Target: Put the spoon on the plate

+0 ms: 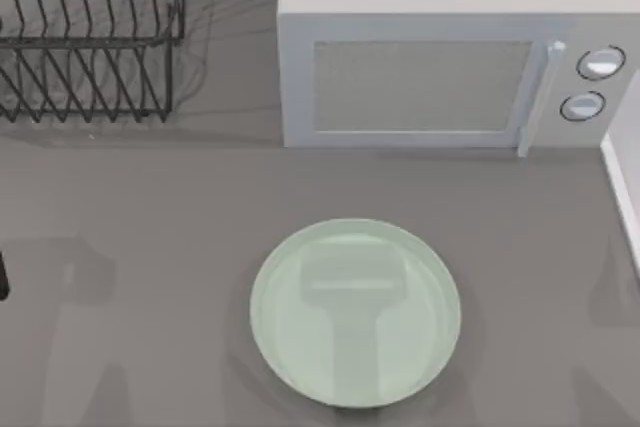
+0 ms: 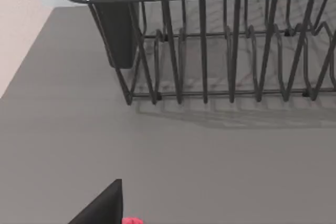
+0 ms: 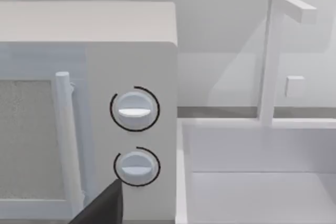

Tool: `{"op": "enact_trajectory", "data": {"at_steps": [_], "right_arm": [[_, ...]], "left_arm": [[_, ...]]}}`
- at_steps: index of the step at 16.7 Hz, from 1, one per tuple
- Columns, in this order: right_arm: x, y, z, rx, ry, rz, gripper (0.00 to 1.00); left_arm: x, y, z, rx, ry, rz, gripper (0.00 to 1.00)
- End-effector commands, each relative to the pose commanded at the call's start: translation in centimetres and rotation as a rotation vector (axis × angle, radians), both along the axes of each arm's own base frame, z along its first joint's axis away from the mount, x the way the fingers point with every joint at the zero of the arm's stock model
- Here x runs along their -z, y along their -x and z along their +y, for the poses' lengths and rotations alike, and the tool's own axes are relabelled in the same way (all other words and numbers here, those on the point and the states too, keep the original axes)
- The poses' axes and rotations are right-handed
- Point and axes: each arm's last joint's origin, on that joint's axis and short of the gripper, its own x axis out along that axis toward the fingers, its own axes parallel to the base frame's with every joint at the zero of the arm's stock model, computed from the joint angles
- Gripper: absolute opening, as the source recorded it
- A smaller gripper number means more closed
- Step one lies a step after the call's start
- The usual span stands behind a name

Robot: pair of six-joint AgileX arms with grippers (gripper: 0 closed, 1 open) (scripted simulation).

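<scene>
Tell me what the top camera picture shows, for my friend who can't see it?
A big pale green plate sits empty near the front of a grey table. Behind it stands a white microwave, with a black wire dish rack at the back left.

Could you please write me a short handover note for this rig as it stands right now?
Left gripper: a dark finger shows in the left wrist view, facing the dish rack; I can't tell whether it holds anything.
Right gripper: a dark finger shows in the right wrist view, facing the microwave.
Spoon: a red bit beside the left finger may be its ornament.
Plate: front centre of the table, nothing on it.
Done: nothing placed.
Left: put the spoon on the plate.
</scene>
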Motion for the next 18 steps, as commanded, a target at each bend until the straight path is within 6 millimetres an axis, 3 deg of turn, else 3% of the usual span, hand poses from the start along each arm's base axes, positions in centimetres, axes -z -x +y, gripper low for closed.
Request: {"op": "enact_trajectory", "data": {"at_steps": [4, 10, 14, 18], "right_arm": [[0.0, 0.0, 0.0, 0.000, 0.000, 0.000, 1.00], [0.0, 0.0, 0.0, 0.000, 0.000, 0.000, 1.00], [0.0, 0.0, 0.0, 0.000, 0.000, 0.000, 1.00], [0.0, 0.0, 0.0, 0.000, 0.000, 0.000, 1.00]], "left_arm": [[-1.8, -4.2, 1.6, -0.026, -0.028, 0.383, 1.00], [-1.2, -11.7, 5.6, -0.016, 0.003, 0.905, 1.00], [0.4, -15.4, 8.3, 0.012, 0.048, 1.129, 1.00], [1.5, -17.2, 9.9, 0.031, 0.077, 1.228, 1.00]]}}
